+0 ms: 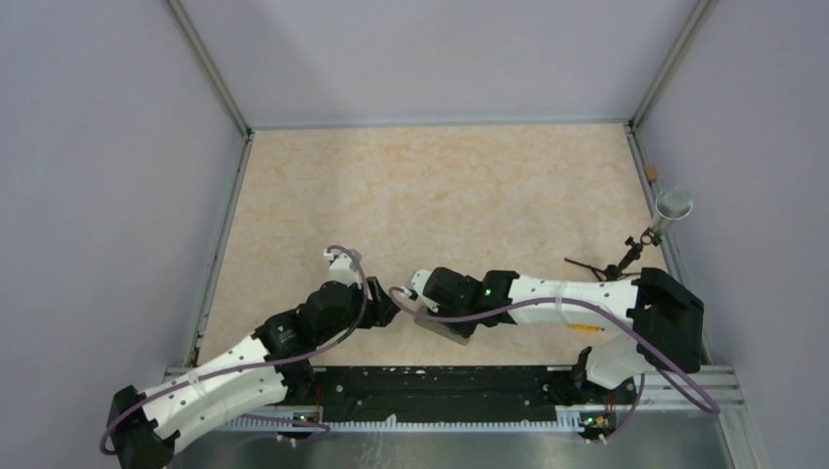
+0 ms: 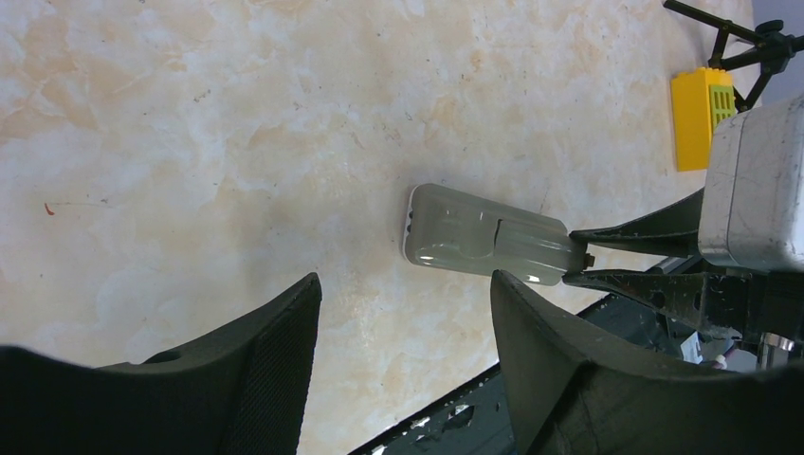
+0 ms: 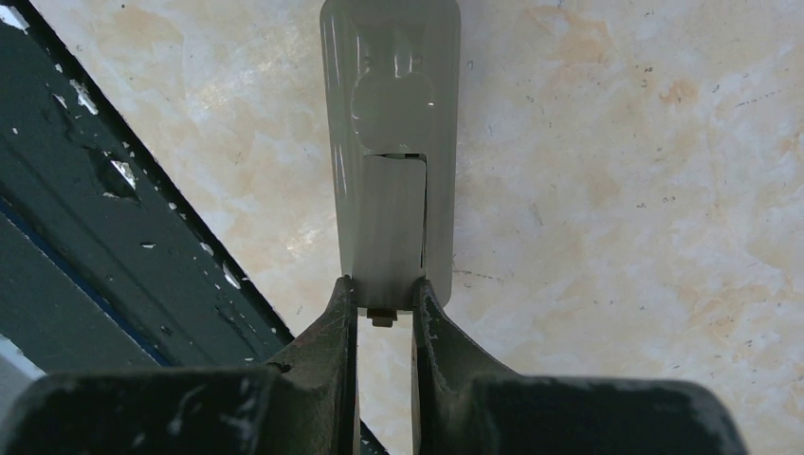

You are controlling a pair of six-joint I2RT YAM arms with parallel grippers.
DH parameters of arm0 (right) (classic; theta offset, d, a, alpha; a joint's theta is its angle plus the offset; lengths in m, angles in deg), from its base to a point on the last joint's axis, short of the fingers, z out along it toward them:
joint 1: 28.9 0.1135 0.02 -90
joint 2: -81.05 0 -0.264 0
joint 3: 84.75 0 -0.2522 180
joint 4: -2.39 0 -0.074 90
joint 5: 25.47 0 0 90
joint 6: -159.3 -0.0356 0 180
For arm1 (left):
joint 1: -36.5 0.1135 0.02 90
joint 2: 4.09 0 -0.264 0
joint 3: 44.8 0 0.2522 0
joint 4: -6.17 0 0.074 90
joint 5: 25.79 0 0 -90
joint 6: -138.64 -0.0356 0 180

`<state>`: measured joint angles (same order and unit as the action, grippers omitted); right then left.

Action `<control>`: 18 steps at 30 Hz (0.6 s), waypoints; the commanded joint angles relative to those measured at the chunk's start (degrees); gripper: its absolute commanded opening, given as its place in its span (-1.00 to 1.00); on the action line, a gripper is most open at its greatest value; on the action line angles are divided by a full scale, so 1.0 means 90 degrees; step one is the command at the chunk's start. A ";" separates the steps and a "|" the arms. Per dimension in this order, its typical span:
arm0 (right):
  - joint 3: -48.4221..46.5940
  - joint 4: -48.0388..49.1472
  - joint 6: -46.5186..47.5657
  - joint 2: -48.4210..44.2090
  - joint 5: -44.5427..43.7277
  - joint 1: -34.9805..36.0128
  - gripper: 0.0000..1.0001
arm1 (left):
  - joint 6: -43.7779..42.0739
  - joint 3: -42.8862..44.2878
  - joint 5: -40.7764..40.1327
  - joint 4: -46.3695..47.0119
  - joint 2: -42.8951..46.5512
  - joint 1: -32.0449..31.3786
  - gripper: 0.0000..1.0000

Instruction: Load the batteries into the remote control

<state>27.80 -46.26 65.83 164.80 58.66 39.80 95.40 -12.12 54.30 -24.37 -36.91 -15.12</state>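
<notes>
top external view: the left arm (image 1: 225, 376) and the right arm (image 1: 557, 293) both reach to the middle of the near table (image 1: 430, 195) edge, and their wrists nearly meet. the remote control (image 1: 452, 329) shows only as a grey piece under the right wrist, close to the black rail (image 1: 440, 391). the batteries are not visible here.

left wrist view: the left gripper (image 2: 406, 294) has its jaws spread wide and holds nothing. it hangs over the table, and the remote control lies just beyond its fingertips, flat, with the grey back up. the right gripper (image 2: 576, 265) pinches one end of it. a yellow block (image 2: 702, 118) and a black tripod (image 2: 749, 38) stand close together, further back. no battery is seen here either.

right wrist view: the right jaws are pressed on the near end of the remote control, at the battery cover (image 3: 393, 227). the cover seems to sit slightly askew. whether the fingers catch only the cover or also the body, i cannot tell from this angle.

i judge the step in hand is opening the cover. to do it well, the left gripper should hold down the far half of the body so it does not slide. then the right one should pull straight along the long side, flat to the table and not upward, or the cover may bend.
</notes>
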 commanded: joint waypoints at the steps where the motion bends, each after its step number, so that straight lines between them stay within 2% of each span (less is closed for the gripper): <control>1: 0.0036 0.0437 0.0203 -0.0024 0.0112 -0.0046 -0.99 | -0.0023 -0.0070 0.0045 0.0247 -0.0048 0.0032 0.34; 8: 0.0133 0.0526 0.0549 -0.0068 0.0218 -0.0054 -0.99 | -0.0028 -0.0070 0.0086 0.0292 -0.0100 0.0028 0.34; 18: 0.0185 0.0599 0.0494 -0.0023 0.0291 -0.0059 -0.93 | -0.0029 -0.0042 0.0103 0.0302 -0.0151 0.0029 0.34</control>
<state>29.24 -44.21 69.94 164.78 59.71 39.54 95.40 -12.41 54.78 -24.09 -37.77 -15.12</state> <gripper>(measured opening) 0.129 0.668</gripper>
